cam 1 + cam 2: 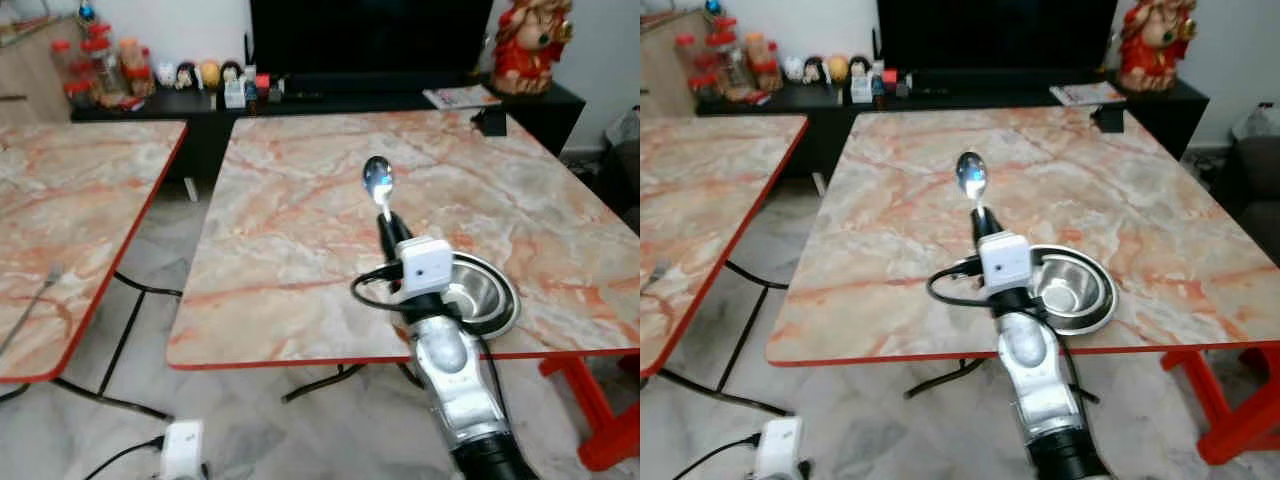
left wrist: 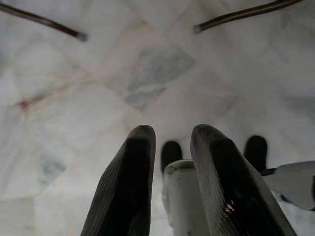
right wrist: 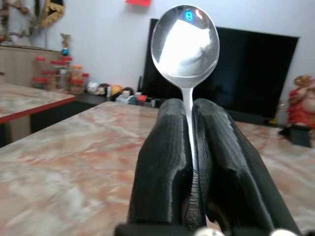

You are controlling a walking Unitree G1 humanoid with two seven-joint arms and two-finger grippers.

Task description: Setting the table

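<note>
My right gripper (image 1: 390, 228) is shut on the handle of a silver spoon (image 1: 378, 182). It holds the spoon upright, bowl end up, over the front part of the marble table (image 1: 290, 230). In the right wrist view the spoon (image 3: 184, 42) rises from between the two pressed fingers (image 3: 162, 147). A steel bowl (image 1: 505, 300) sits on the table just right of that gripper, near the front edge. My left gripper (image 2: 172, 135) hangs idle over the tiled floor, its fingers apart with nothing between them.
A second marble table (image 1: 70, 200) stands to the left with a grey utensil (image 1: 40, 290) on it, and a floor gap lies between the tables. The white camera on my left wrist is above the floor. A red stool (image 1: 590, 400) stands at the right. A dark TV cabinet (image 1: 330, 100) is behind.
</note>
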